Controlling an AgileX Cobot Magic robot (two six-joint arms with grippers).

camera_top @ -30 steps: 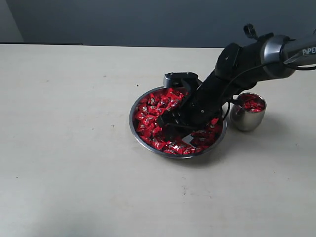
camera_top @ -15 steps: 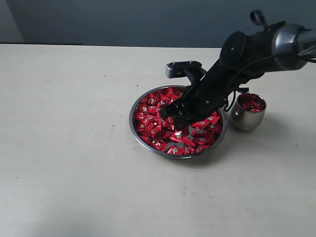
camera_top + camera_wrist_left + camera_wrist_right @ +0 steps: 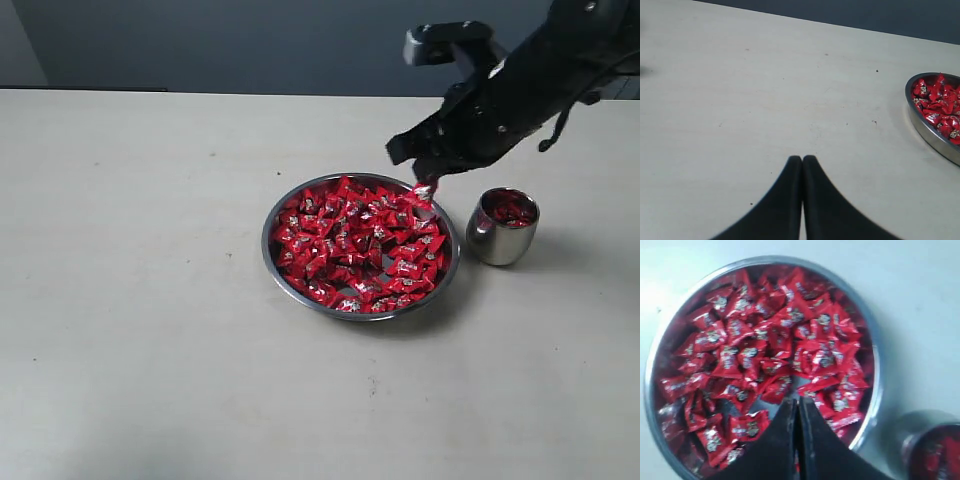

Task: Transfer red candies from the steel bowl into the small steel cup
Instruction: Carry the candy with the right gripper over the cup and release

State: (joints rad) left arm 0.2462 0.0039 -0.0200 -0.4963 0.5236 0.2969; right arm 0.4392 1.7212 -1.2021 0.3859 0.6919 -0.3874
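The steel bowl [image 3: 268, 262] holds many red candies [image 3: 345, 240] in the middle of the table. My right gripper [image 3: 424, 180] hangs above the bowl's far right rim, shut on one red candy [image 3: 423, 190] that dangles from its tips. In the right wrist view the right gripper [image 3: 796, 403] has its jaws together over the bowl [image 3: 875, 371], with a red sliver between them. The small steel cup [image 3: 498, 246], just right of the bowl, has candies [image 3: 511, 211] inside. My left gripper [image 3: 802, 159] is shut on nothing over bare table, the bowl [image 3: 929, 136] off to one side.
The pale table [image 3: 140, 300] spreads wide to the left and front of the bowl. A dark wall [image 3: 250, 40] runs behind the table's far edge. The left arm does not show in the exterior view.
My right gripper closed among the candies in the bowl, then rose up and to the right, carrying one candy toward the cup side.
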